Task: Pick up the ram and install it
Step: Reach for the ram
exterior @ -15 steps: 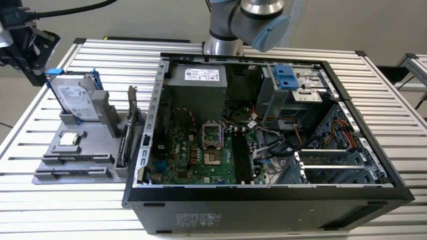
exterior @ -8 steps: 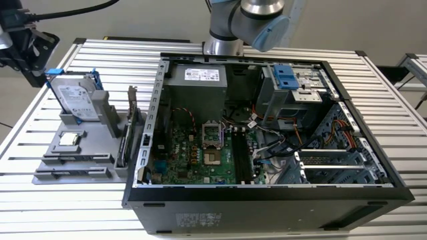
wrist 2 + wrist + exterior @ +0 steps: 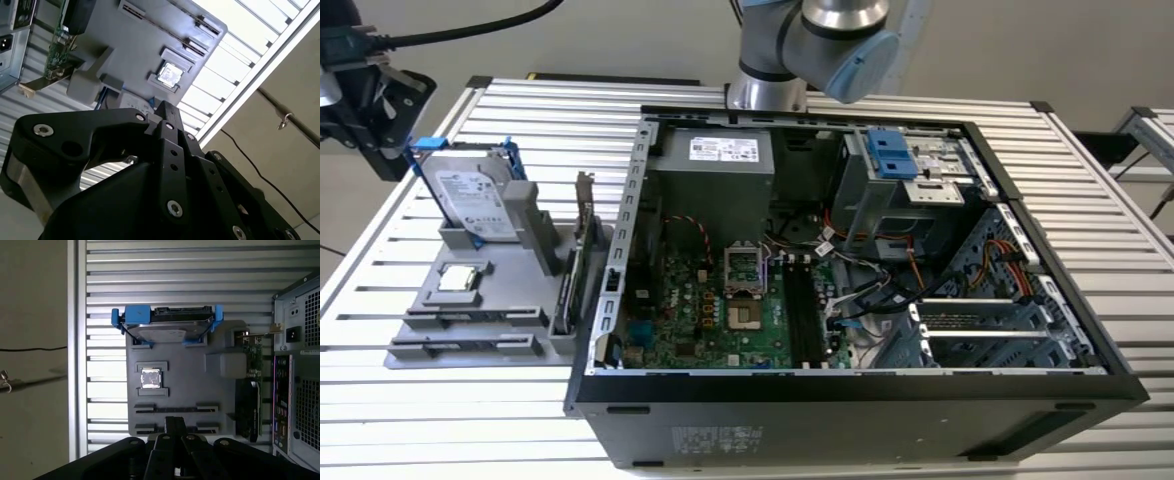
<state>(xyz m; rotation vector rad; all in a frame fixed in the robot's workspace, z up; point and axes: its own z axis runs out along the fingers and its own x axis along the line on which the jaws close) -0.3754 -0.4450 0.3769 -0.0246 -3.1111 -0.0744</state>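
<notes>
End effector [image 3: 175, 426] near grey holder [image 3: 200, 390] (hard drive [image 3: 167, 332] slotted in)

Open computer case middle, hard drive [image 3: 167, 330] and card [image 3: 255, 357] alongside

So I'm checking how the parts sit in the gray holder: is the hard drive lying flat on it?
No, in the exterior view the hard drive stands upright on its edge in the gray holder.
</notes>
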